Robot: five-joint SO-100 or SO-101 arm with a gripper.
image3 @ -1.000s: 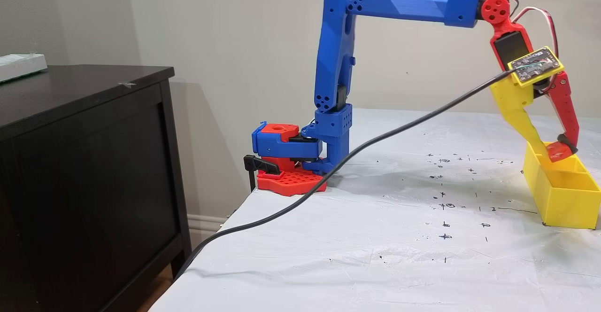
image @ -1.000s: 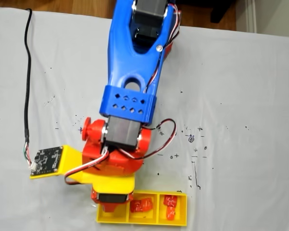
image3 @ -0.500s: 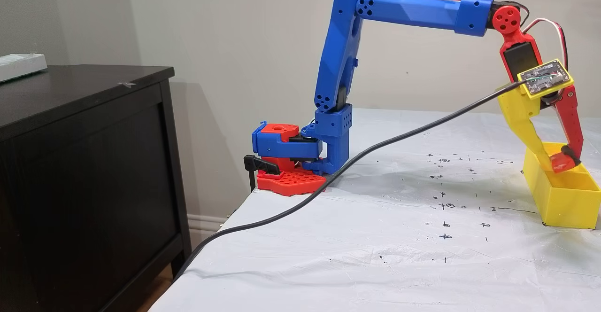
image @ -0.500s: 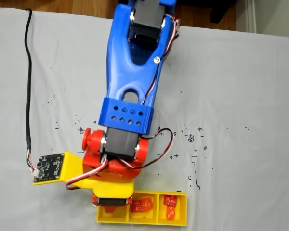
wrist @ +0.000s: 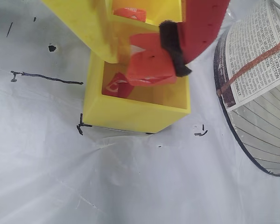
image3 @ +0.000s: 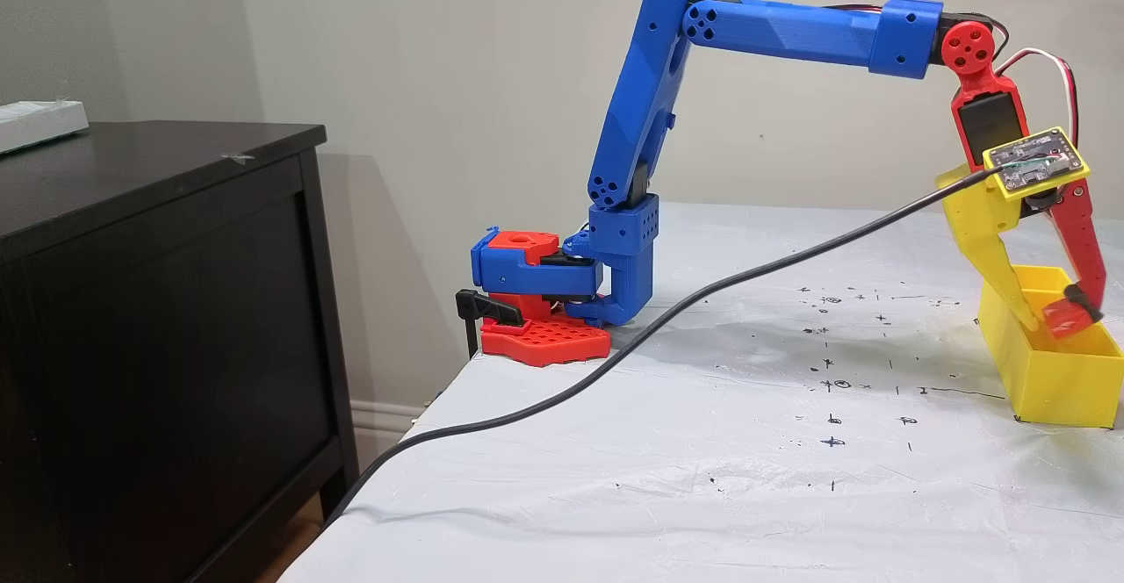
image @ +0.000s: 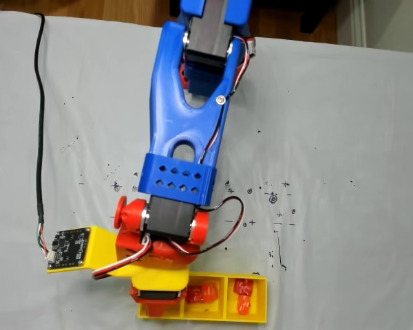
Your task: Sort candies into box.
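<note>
Judging from how things lie, the sorting looks close to done — the yellow box (image: 251, 317) at the near edge of the bench (image: 344, 137) already holds wrapped candies in two compartments as the top-down fixed view shows them: a cluster of orange-red ones (image: 202, 293) in the middle cell and red ones (image: 244, 295) in the right-hand cell. How many sit in each cell is too small to count. No loose candy shows on the white cover of the bench in either fixed view.

What is left, by my reading, is the release of one more piece into the end compartment. The hand (wrist: 151, 63) is opening around an orange candy (wrist: 149, 65), loose between the yellow finger and the red finger with its dark pad, as the wrist view shows. That candy hangs within the mouth of the end cell, just above a red candy with white markings (wrist: 117, 87) already lying on the cell's floor; the two are near but I cannot tell whether they touch. In the side fixed view the hand (image3: 1058, 315) reaches down into the box (image3: 1054, 381), the piece roughly level with the rim.

A round printed container (wrist: 259, 88) stands just beside the box in the wrist view.
</note>
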